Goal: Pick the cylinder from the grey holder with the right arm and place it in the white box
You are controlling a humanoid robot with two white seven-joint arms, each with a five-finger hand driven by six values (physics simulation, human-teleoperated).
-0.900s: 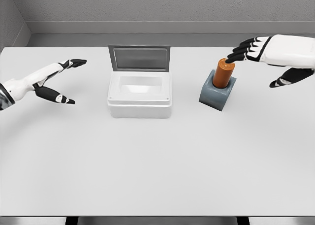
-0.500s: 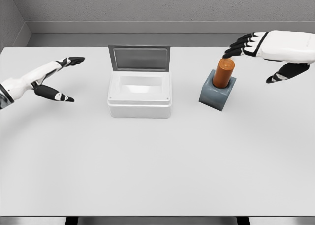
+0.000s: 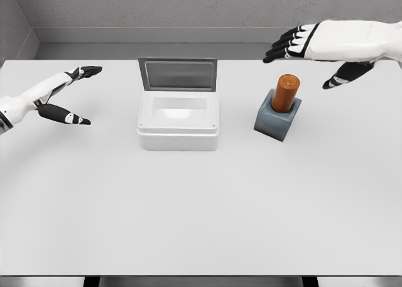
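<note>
An orange cylinder [image 3: 285, 93] stands upright in a grey holder [image 3: 277, 119] on the right half of the white table. My right hand [image 3: 308, 58] hovers above and behind the cylinder, open, fingers stretched left and thumb hanging down to the right, clear of the cylinder's top. The white box [image 3: 178, 119] sits at the table's middle with its lid [image 3: 178, 74] raised at the back; its inside looks empty. My left hand [image 3: 74, 95] is open at the far left, above the table.
The table's back edge [image 3: 201, 61] stands a little off a grey wall. Its front edge [image 3: 201, 276] runs along the bottom of the view.
My right hand has lifted up and back off the cylinder's top, fingers now higher and further left. The left hand has drifted slightly left and up.
</note>
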